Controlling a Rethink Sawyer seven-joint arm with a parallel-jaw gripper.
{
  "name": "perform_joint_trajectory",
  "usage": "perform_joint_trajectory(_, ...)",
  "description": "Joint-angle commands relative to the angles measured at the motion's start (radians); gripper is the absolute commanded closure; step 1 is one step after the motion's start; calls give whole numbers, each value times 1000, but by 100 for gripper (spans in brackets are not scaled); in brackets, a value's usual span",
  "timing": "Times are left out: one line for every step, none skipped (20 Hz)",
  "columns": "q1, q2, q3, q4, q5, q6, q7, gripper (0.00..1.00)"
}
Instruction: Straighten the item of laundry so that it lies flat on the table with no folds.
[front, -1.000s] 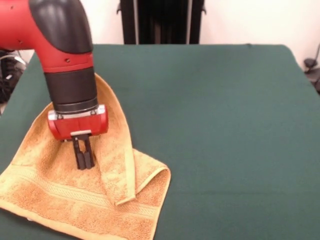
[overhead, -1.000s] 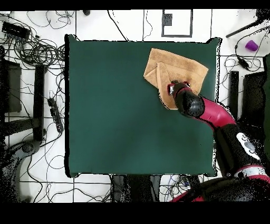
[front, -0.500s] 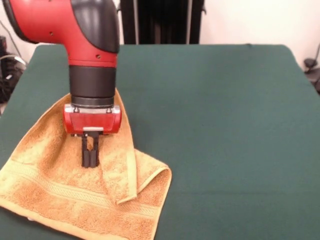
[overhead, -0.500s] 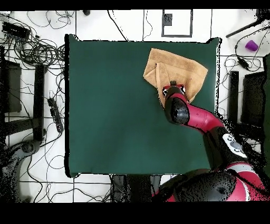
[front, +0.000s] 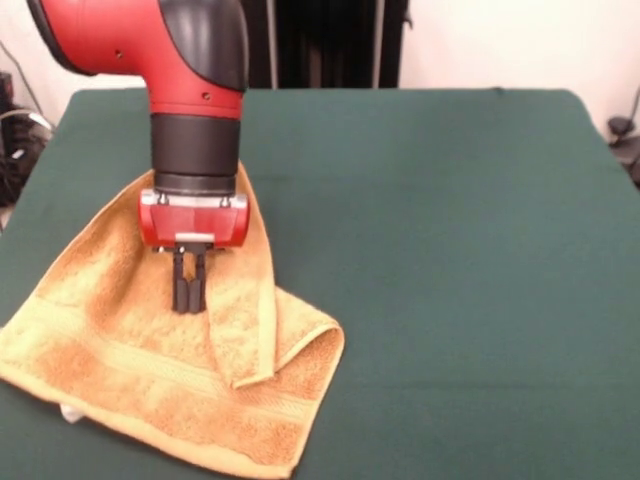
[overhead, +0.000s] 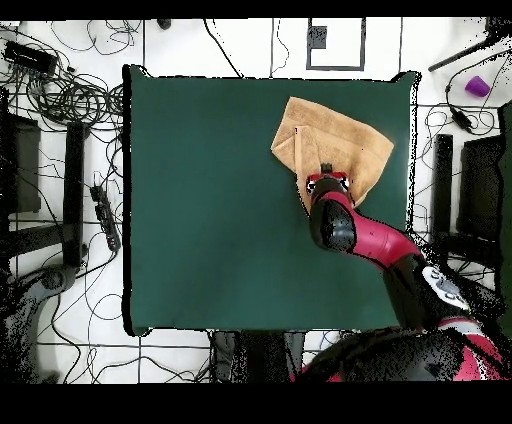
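Towel (front: 150, 370), golden-orange terry: near-left corner of table (front: 450, 250) in front view, one flap folded over middle, woven band along near end, white tag at near-left edge. Gripper (front: 189, 297): fingers clenched together, tips on towel surface beside fold.

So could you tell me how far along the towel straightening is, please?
Nothing looks finished: the towel lies on the table with one flap folded over it. In hand: the hand, shut, sits at the towel beside that flap. Left: unfolding the flap and flattening the towel.
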Motion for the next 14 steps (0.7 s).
perform_joint_trajectory(-12,42,50,283,-31,72,240,100)
perform_joint_trajectory(-15,32,47,301,-35,56,243,100)
perform_joint_trajectory(-23,26,50,319,-40,43,247,100)
perform_joint_trajectory(-32,21,54,334,-46,33,247,100)
perform_joint_trajectory(-44,18,59,349,-56,23,245,100)
perform_joint_trajectory(-56,16,65,363,-67,13,242,100)
perform_joint_trajectory(-74,14,76,378,-78,5,240,100)
perform_joint_trajectory(-91,9,89,394,-90,-1,237,100)
perform_joint_trajectory(-91,-3,84,407,-94,-4,234,100)
perform_joint_trajectory(-77,-21,68,417,-92,-4,231,100)
perform_joint_trajectory(-72,-35,62,425,-99,-8,224,100)
perform_joint_trajectory(-80,-42,69,432,-114,-10,211,100)
perform_joint_trajectory(-97,-43,87,432,-135,-1,192,100)
perform_joint_trajectory(-107,-43,96,422,-155,9,172,100)
